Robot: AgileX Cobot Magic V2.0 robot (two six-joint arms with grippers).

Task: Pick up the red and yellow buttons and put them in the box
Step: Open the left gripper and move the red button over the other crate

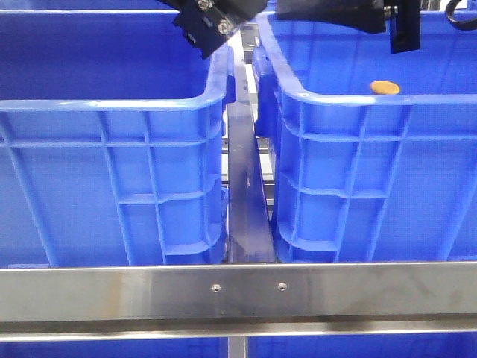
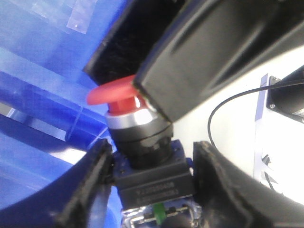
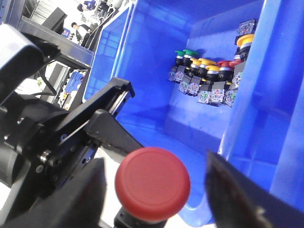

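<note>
Two blue crates (image 1: 112, 149), several yellow buttons (image 1: 384, 87).

Across the bottom of the front view runs a steel rail (image 1: 238, 292) of the rack, with two screw heads near its middle. From there a narrow metal bar (image 1: 246, 201) runs toward upper centre. Two blue crates sit on the frame: the left crate (image 1: 112, 171) fills the left half, the right crate (image 1: 373, 171) the right, the bar between them.
</note>
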